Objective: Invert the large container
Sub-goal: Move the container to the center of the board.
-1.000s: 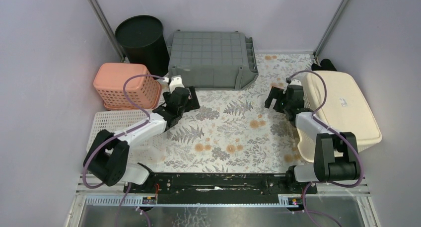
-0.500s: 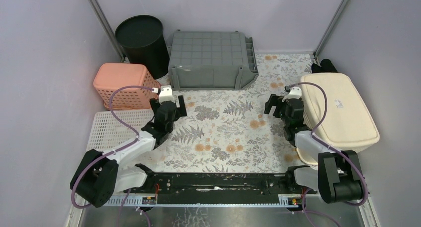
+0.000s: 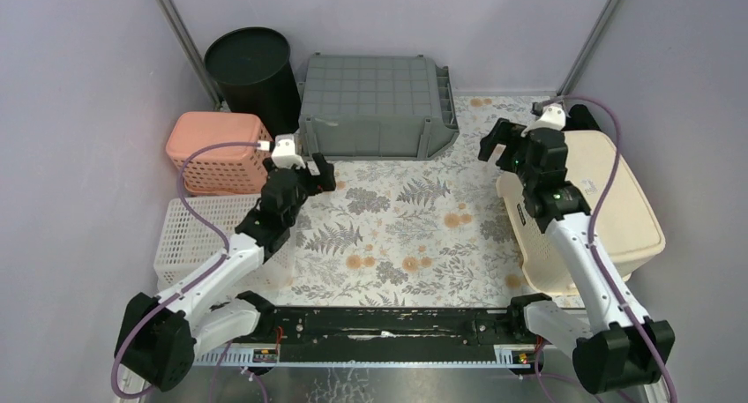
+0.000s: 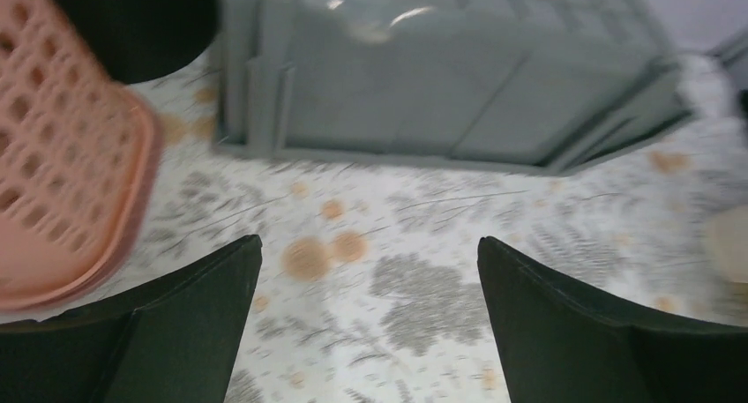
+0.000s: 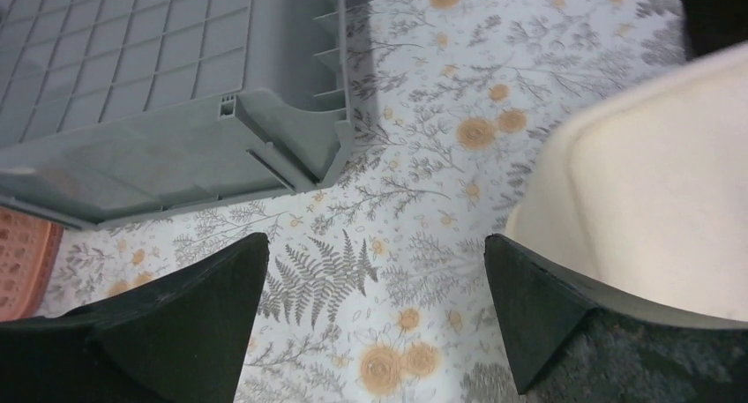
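Starting at the bottom edge of the top view, a black rail [image 3: 379,319] carries both arm bases. Above it, a floral cloth [image 3: 415,235] covers the table. A white basket [image 3: 187,231] lies at lower left, partly under the left arm. A cream tub [image 3: 617,205] fills the right side, with the right arm running up along its left edge.

The left gripper [image 3: 316,170] sits left of centre, just beside the right side of a pink basket [image 3: 216,147]. Its fingers are spread wide and hold nothing; its wrist view shows only cloth between them. The right gripper [image 3: 499,147] is at upper right, by the tub's far left corner. It is also spread wide and empty, with cloth showing in the gap.

The grey crate [image 3: 379,103] lies at upper centre, by the back wall. Its gridded base faces up and its rim rests on the cloth. It stands apart from both grippers, which point toward it from either side. A black bin [image 3: 251,63] stands just beside its left end, in the upper left.
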Robot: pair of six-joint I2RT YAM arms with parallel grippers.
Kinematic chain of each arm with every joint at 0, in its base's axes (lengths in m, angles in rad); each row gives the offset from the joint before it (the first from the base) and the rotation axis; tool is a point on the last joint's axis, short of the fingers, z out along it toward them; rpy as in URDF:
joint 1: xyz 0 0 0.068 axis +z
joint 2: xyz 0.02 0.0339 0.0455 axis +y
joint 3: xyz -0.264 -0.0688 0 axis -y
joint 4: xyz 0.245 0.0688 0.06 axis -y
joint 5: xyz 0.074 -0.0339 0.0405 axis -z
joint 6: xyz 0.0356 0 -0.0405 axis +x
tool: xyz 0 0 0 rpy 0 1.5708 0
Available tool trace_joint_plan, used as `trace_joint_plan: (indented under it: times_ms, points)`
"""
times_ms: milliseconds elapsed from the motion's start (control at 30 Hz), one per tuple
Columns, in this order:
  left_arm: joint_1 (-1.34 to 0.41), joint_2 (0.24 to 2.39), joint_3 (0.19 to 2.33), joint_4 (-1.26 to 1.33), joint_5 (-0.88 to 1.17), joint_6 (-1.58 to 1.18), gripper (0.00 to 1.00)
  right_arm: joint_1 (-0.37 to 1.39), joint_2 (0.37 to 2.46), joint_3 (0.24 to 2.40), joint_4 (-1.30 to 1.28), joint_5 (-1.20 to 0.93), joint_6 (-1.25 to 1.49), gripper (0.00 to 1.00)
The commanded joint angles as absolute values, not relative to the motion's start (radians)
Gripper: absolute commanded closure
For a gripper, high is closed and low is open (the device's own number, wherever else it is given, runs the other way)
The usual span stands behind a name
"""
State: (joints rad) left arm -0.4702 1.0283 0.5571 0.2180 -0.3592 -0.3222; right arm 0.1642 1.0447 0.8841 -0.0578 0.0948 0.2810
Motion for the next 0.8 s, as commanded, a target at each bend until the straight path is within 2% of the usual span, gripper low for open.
trace_joint_plan:
  times_ms: [0,100,200,300,400,433,500,667,767]
  points:
    - [-0.466,1.033,0.698,0.108,-0.146,-0.439,0.00,0.172,0.993,1.053,-0.556,0.269,0.379,0.01]
    - [-0.467,1.034,0.749,0.069,-0.050,-0.494,0.00,0.172,0.984,1.176,-0.723,0.432,0.442,0.01]
    - [-0.466,1.032,0.771,0.036,-0.021,-0.544,0.00,0.172,0.995,1.253,-0.802,0.482,0.442,0.00]
    - [-0.470,1.067,0.817,-0.035,0.000,-0.542,0.00,0.168,1.035,1.266,-0.778,0.493,0.405,0.16]
    - [-0.474,1.081,0.830,-0.053,0.022,-0.531,0.00,0.135,1.148,1.316,-0.775,0.450,0.399,0.45]
    - [-0.474,1.081,0.829,-0.056,0.025,-0.531,0.00,0.114,1.187,1.333,-0.773,0.416,0.396,0.49]
    - [-0.475,1.082,0.826,-0.060,0.027,-0.536,0.00,0.076,1.258,1.366,-0.772,0.367,0.398,0.50]
    - [-0.476,1.109,0.837,-0.072,0.056,-0.551,0.00,0.037,1.374,1.402,-0.722,0.365,0.376,0.39]
    - [-0.476,1.136,0.848,-0.071,0.082,-0.557,0.00,0.002,1.426,1.406,-0.690,0.327,0.372,0.37]
